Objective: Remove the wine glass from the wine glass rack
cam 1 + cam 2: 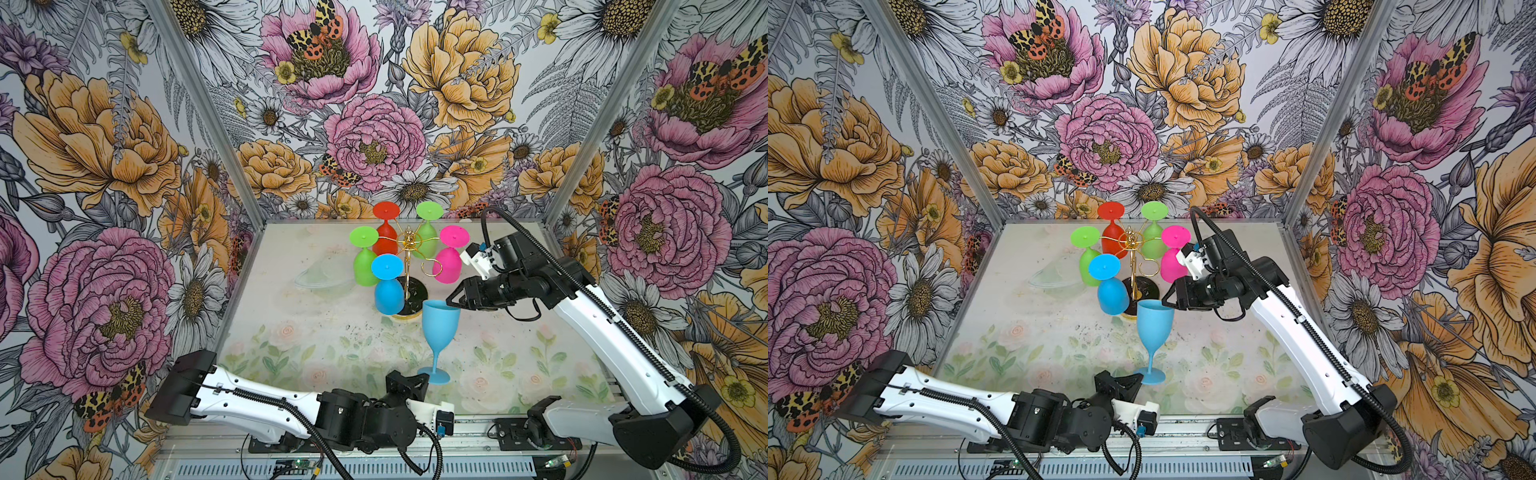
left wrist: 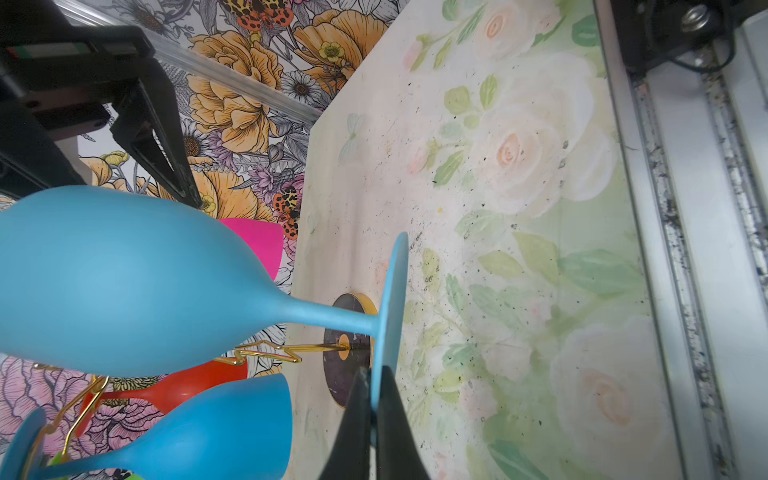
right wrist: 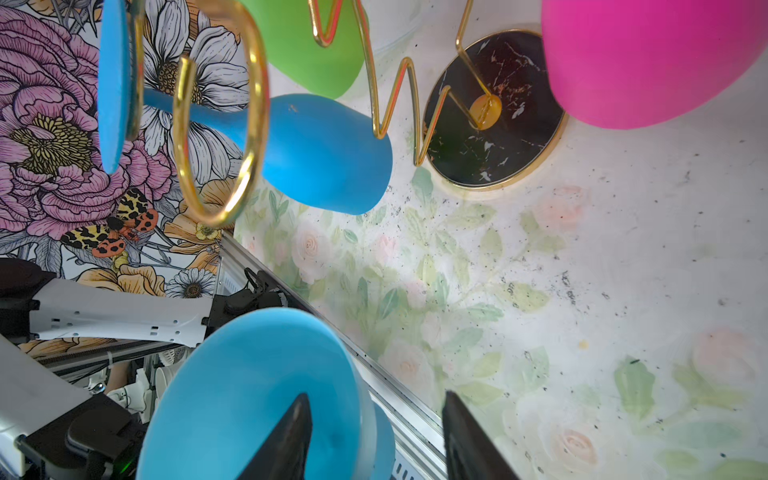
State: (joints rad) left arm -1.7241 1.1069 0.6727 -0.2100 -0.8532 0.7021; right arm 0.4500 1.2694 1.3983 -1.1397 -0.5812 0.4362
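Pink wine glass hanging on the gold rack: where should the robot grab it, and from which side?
Probably best by its round bowl, coming from the outer side, away from the pole. The pink wine glass hangs foot-up on the wine glass rack, so its bowl hangs free below the wire, while the pole and a green wine glass crowd its inner side.

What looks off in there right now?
Nothing spilled or broken. The freed blue wine glass is upright, pinched only at its foot's edge by the left claw, while the right claw straddles its rim, open. Dark specks dot the table. A clear dish lies beside the wine glass rack.
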